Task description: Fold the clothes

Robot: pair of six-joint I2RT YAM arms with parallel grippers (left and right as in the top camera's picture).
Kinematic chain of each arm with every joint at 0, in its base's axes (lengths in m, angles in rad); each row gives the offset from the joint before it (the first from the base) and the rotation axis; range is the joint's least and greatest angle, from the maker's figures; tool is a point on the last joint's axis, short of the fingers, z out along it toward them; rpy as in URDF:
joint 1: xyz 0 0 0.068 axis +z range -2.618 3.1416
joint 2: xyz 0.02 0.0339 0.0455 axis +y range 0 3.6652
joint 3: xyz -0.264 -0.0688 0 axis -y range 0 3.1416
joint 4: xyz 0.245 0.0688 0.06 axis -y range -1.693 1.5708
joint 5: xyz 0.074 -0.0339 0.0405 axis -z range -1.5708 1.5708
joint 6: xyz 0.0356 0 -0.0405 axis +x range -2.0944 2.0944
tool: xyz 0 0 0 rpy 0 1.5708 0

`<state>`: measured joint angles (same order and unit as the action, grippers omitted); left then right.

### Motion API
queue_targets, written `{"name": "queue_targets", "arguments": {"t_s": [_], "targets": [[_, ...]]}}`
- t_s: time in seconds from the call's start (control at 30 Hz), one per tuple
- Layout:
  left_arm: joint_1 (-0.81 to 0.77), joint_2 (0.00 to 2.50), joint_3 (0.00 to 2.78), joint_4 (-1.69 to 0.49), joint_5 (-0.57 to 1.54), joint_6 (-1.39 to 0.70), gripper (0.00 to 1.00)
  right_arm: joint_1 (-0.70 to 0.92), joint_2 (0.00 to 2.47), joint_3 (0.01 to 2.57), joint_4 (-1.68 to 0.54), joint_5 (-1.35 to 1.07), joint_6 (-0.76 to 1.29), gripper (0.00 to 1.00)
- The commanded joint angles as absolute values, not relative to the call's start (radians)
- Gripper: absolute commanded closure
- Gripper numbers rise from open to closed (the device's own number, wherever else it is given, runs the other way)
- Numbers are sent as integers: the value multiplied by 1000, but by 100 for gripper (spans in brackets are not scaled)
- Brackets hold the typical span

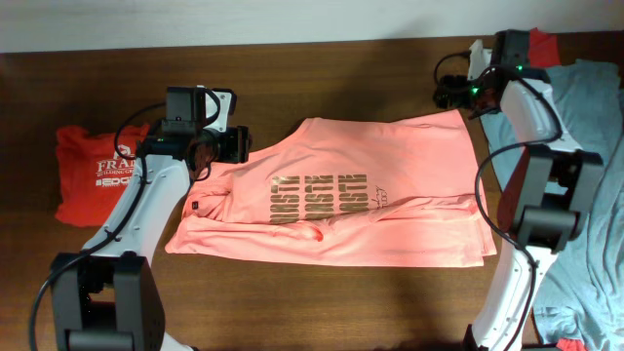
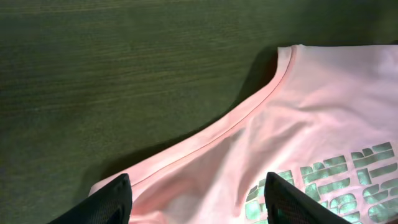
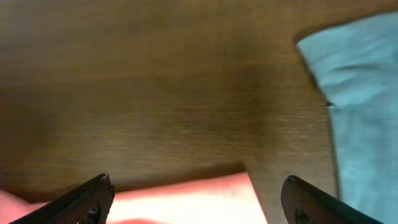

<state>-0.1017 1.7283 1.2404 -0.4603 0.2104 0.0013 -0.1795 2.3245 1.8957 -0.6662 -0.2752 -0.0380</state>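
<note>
The salmon-pink T-shirt (image 1: 341, 195) lies flat across the middle of the table, its dark lettering reading sideways from above. My left gripper (image 1: 242, 146) hovers over its left shoulder and collar edge; in the left wrist view (image 2: 198, 202) the jaws stand open with pink cloth (image 2: 311, 112) under them, not pinched. My right gripper (image 1: 451, 94) is at the shirt's far right corner. In the right wrist view (image 3: 198, 198) it is open above that corner (image 3: 186, 199). The red T-shirt (image 1: 93, 174) with white print lies folded at the left. The grey-blue one (image 1: 595, 117) sprawls at the right.
Dark wooden table (image 1: 322, 78) shows bare along the back. The grey-blue cloth (image 3: 360, 93) reaches close to my right fingers. A bit of red fabric (image 1: 546, 44) sits at the back right behind the right arm. The right arm's base (image 1: 436, 349) stands beside the pink shirt's right edge.
</note>
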Motion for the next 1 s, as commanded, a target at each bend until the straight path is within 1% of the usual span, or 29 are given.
{"name": "queue_targets", "arguments": {"t_s": [0.0,0.1,0.13,0.17,0.23,0.27,0.3,0.33,0.37,0.4,0.43,0.67,0.97], "targets": [[-101,1736,1253,-464,221,20,32,-177,2380,1929,-662,-281,-41,10],[-101,1735,1252,-464,221,20,32,-175,2401,1928,-683,-281,-41,14],[-101,1736,1252,-465,221,20,32,-175,2403,1928,-689,-281,-41,17],[-101,1736,1251,-466,221,20,32,-175,2403,1928,-697,-281,-41,22],[-101,1736,1251,-472,221,20,32,-175,2403,1928,-712,-281,-41,41],[-101,1736,1251,-476,221,20,32,-175,2403,1928,-719,-281,-41,47],[-101,1736,1250,-480,221,20,31,-175,2402,1928,-724,-281,-41,58],[-101,1736,1250,-490,221,20,31,-175,2402,1928,-727,-281,-42,65],[-101,1736,1250,-497,221,20,32,-175,2402,1928,-728,-281,-41,75],[-101,1736,1250,-510,221,20,31,-175,2402,1928,-729,-281,-41,80],[-101,1736,1249,-518,221,20,32,-175,2402,1928,-729,-281,-41,83],[-101,1794,1243,-582,221,20,32,-177,2381,1969,-765,-277,-41,81],[-100,1993,1243,-522,225,20,33,-177,2375,2074,-867,-276,-42,81]]}}
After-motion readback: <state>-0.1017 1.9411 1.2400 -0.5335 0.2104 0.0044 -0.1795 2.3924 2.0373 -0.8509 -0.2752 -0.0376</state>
